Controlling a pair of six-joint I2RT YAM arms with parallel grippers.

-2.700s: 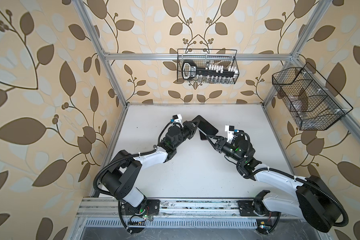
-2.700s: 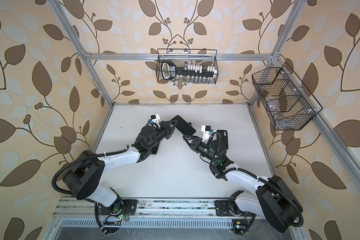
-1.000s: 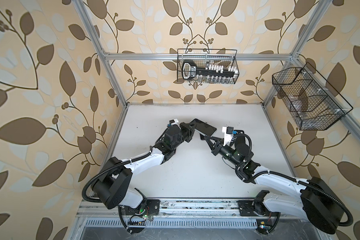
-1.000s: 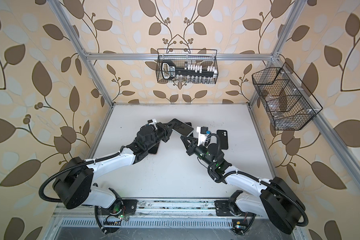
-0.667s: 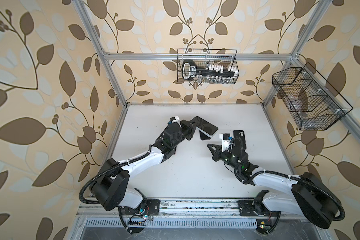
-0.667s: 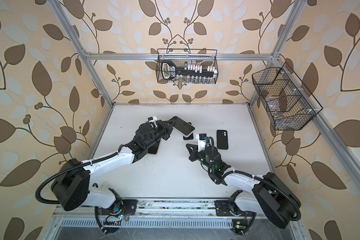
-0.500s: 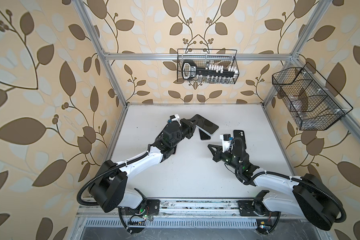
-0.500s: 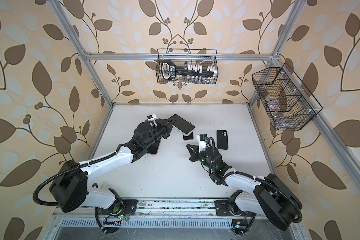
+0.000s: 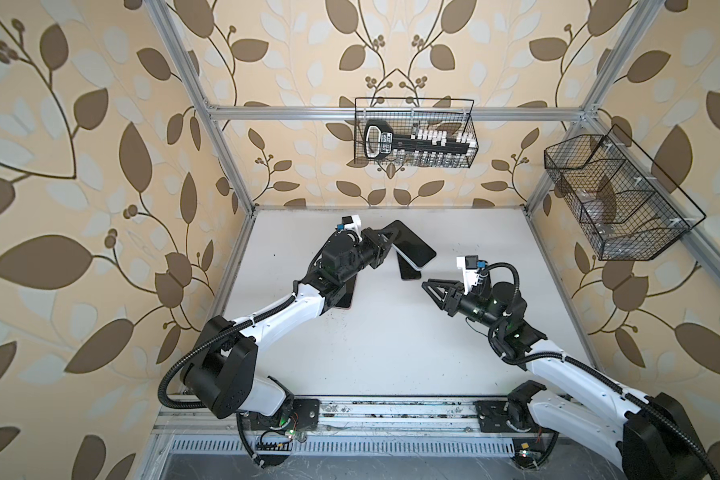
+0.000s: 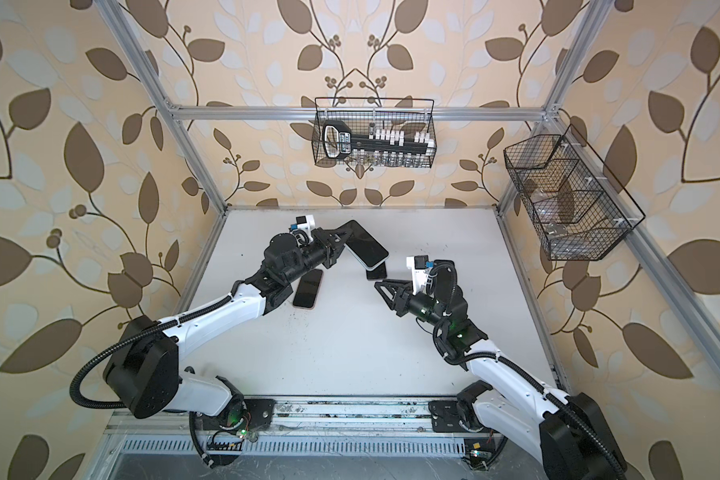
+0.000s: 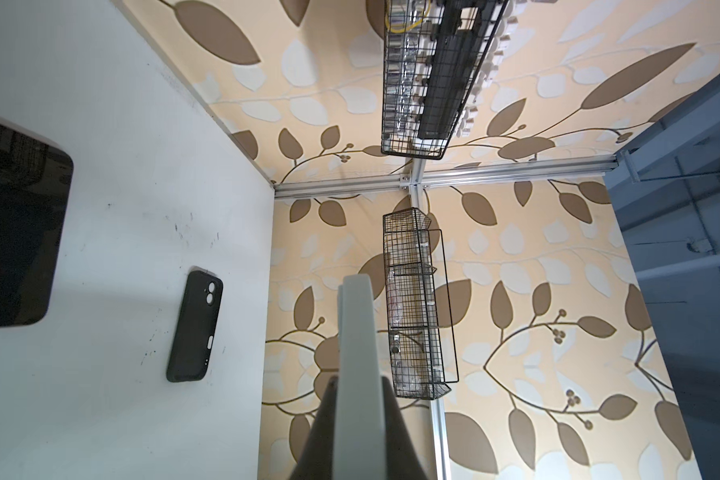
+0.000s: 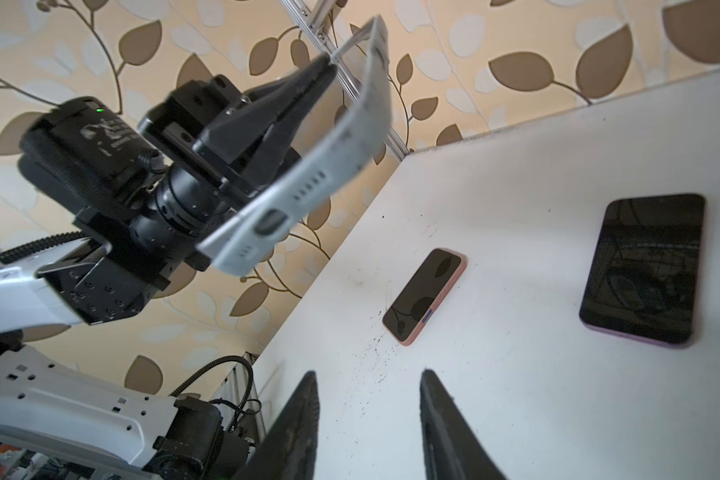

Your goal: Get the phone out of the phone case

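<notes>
You barely see the black case (image 11: 195, 326) behind the right arm (image 9: 558, 365) from above; it lies on the table (image 9: 391, 332). Left gripper (image 11: 358, 382) pinches the phone (image 9: 416, 251) aloft; right gripper (image 12: 368, 374), clamped before, now gapes empty

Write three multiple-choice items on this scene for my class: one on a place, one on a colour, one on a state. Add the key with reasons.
1. Where is the empty black phone case?
A. flat on the table
B. in a wall basket
C. in the right gripper

2. What colour is the rim of the phone lying beside the left arm?
A. green
B. pink
C. yellow

3. How are the right gripper's fingers?
A. shut on a phone
B. shut on nothing
C. apart, holding nothing

Key:
1 A, it lies on the white surface.
2 B, a pink edge frames its dark screen.
3 C, only bare table shows between them.
</notes>
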